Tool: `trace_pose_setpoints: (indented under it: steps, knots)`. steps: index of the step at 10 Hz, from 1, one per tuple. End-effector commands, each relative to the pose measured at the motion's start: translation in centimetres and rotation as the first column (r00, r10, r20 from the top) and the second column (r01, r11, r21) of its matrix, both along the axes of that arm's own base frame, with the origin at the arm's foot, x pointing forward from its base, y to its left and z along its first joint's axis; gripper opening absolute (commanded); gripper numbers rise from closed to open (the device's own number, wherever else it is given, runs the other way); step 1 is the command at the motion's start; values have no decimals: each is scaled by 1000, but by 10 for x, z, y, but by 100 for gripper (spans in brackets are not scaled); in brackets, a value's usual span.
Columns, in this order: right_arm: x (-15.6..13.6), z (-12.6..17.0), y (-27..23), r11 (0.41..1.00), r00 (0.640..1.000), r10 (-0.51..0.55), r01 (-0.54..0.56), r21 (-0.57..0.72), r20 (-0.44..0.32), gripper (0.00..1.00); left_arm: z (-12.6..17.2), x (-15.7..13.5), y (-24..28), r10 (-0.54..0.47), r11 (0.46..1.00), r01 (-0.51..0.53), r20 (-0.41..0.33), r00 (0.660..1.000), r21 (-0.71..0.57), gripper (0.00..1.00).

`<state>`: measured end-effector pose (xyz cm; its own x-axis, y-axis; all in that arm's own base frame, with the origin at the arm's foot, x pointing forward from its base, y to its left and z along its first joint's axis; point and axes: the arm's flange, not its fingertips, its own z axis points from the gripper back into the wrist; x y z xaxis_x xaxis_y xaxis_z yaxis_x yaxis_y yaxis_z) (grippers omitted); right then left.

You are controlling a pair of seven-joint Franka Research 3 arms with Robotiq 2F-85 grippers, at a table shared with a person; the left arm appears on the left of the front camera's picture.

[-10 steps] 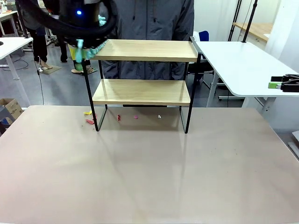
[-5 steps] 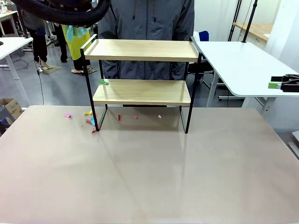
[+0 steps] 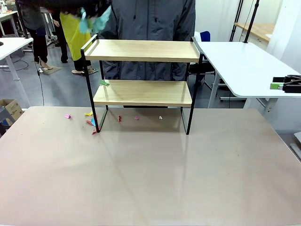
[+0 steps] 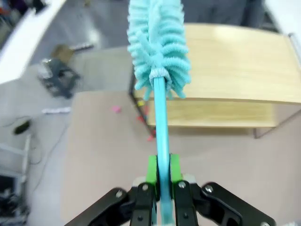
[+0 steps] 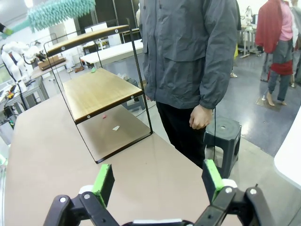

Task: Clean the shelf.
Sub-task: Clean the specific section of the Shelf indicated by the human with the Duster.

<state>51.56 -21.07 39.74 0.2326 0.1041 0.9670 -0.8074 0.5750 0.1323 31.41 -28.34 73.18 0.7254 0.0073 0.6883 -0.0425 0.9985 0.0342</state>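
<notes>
The shelf (image 3: 143,50) stands on the table (image 3: 150,179), with a person (image 3: 150,19) right behind it. We judge it light and stiff: two smooth wooden boards in a thin black frame, so it would likely slide or rock under a hard sideways push. If it needs steadying, a leg or the side rail at the top of the frame looks like the best place to grip, not the board edges. The smooth boards should give up loose bits to a light stroke.

Our left gripper (image 4: 160,172) is pinched tight on the thin handle of a soft teal duster (image 4: 159,42). The duster's head hangs above the shelf's top left corner, clear of the board. Our right gripper (image 5: 157,181) is spread wide and holds nothing, off to the shelf's right side.

A second ago the duster head was down against the left end of the top board; now it is lifted up and away. A green scrap (image 3: 104,83) now lies on the left end of the lower board, and a pink scrap (image 3: 67,116) on the table to the left of the shelf, neither there a second ago. More coloured bits (image 3: 93,124) sit by the left front leg than before. Those under the shelf lie unchanged.
</notes>
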Motion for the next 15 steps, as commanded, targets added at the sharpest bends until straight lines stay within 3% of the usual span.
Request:
trace_pose_setpoints:
  steps: [1,3,5,7,9,10,11,14,15]
  knots:
    - [1,3,1,1000,1000,2,-1,-3,5,100,-2,-13,32,-249,954,243,-13,968,-175,13]
    - [1,3,1,1000,1000,2,-1,-3,5,100,0,-27,49,-525,808,510,34,851,-295,13]
    - [1,3,1,1000,1000,2,-1,-3,5,100,6,-35,66,-693,641,660,73,717,-391,13]
    - [1,3,1,1000,1000,2,-1,-3,5,100,2,-43,72,-846,509,794,-20,533,-332,13]
    - [1,3,1,1000,1000,2,-1,-3,5,100,-15,-47,70,-870,491,838,-190,455,-237,13]
    - [1,3,1,1000,1000,2,-1,-3,5,100,-22,-51,71,-873,463,867,-262,411,-182,13]
    - [1,3,1,1000,1000,2,-1,-3,5,100,-33,-52,72,-852,427,898,-380,359,-109,13]
    - [1,3,1,1000,1000,2,-1,-3,5,100,-77,-44,76,-735,381,925,-611,293,-14,13]
    - [1,3,1,1000,1000,2,-1,-3,5,100,-90,-39,80,-677,388,922,-676,291,8,13]
